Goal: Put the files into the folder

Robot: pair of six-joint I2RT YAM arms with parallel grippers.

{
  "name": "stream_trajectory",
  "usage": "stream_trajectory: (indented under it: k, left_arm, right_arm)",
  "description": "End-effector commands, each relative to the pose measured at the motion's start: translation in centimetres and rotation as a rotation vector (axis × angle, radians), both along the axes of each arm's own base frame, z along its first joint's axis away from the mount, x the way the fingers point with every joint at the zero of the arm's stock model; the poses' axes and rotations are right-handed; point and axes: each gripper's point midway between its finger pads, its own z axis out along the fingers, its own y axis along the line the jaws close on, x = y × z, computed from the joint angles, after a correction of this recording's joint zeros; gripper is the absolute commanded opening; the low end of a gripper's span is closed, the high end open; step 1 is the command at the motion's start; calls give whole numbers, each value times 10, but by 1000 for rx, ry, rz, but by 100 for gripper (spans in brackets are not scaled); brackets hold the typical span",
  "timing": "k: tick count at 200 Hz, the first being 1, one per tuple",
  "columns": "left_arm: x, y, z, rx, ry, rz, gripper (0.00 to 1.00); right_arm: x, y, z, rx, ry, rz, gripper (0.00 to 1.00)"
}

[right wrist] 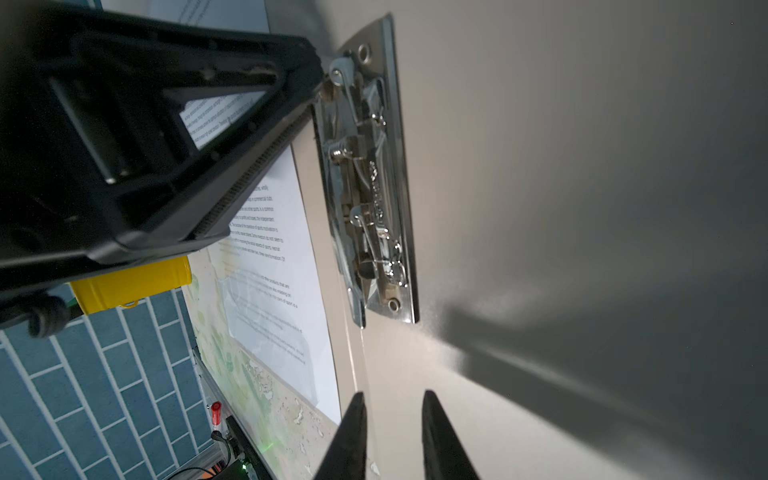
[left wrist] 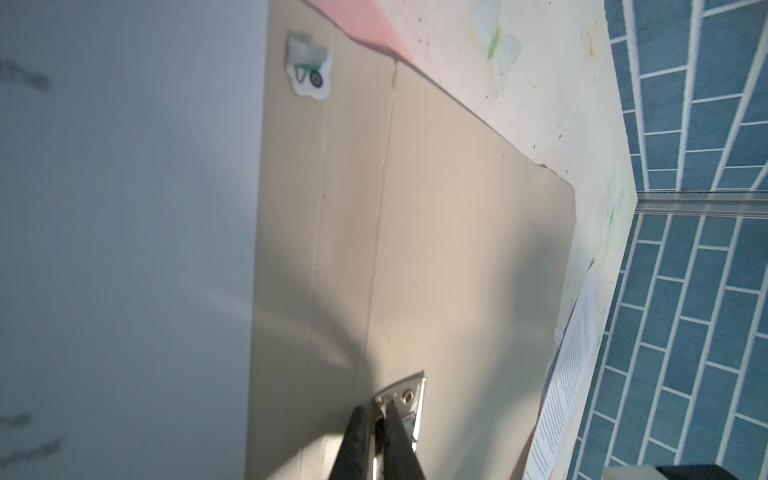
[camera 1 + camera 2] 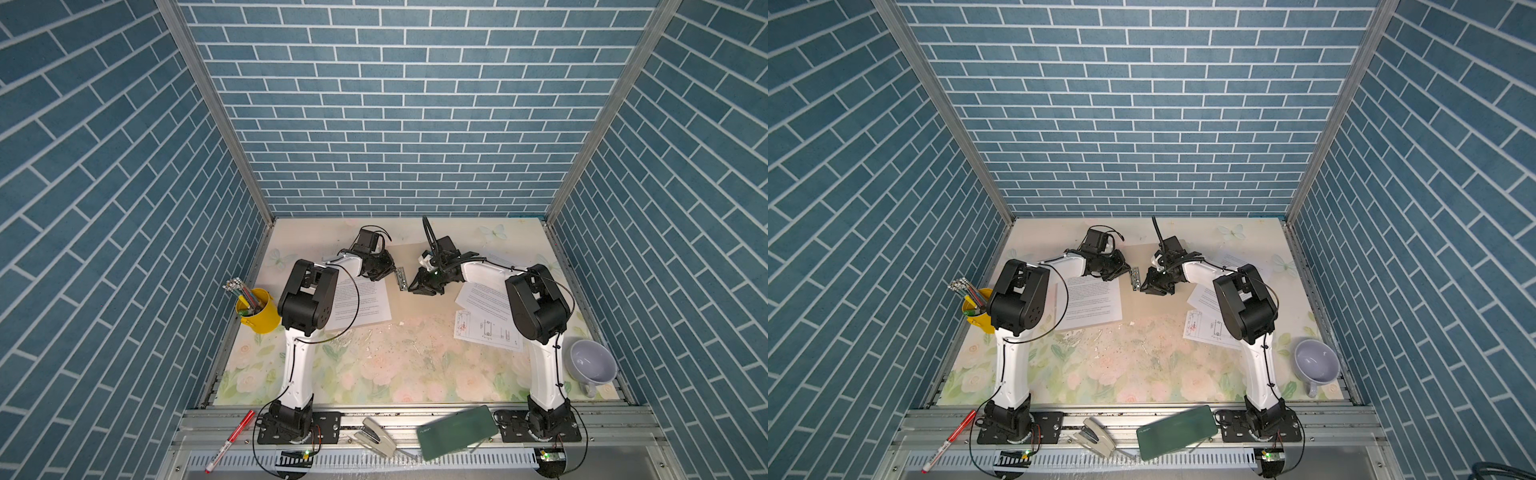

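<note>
Our left gripper [image 2: 380, 411] pinches only the tip of the shiny metal clip [image 2: 409, 397] on the tan cardboard folder [image 2: 457, 249] lying open at the table [image 3: 374, 374] far middle, right gripper [image 1: 392, 399] slightly parted and empty, so we risk it slipping.

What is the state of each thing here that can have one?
folder: open, flat on the table
metal clip: gripped at one end
left gripper: shut on the metal clip
right gripper: open, empty
left sheet: flat beside the metal clip
right text sheet: flat, overlapping the drawing sheet
drawing sheet: flat, loose
yellow cup: upright, holds pencils
mug: empty
</note>
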Motion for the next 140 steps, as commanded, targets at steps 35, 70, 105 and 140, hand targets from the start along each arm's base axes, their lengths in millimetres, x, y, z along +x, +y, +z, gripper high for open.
stream_trajectory:
  k: [35, 70, 105, 140]
  left_arm:
    - [-7, -1, -10, 4, 10, -3, 12]
    - [-7, -1, -11, 3, 4, -4, 12]
    - [-9, 0, -12, 4, 6, -5, 12]
    - [-11, 0, -12, 7, 2, -8, 12]
  right_arm:
    - [0, 1, -1, 19, 32, -45, 25]
    - [0, 3, -3, 21, 42, -45, 24]
    - [1, 6, -6, 36, 56, -45, 24]
    - [5, 15, -6, 57, 59, -38, 22]
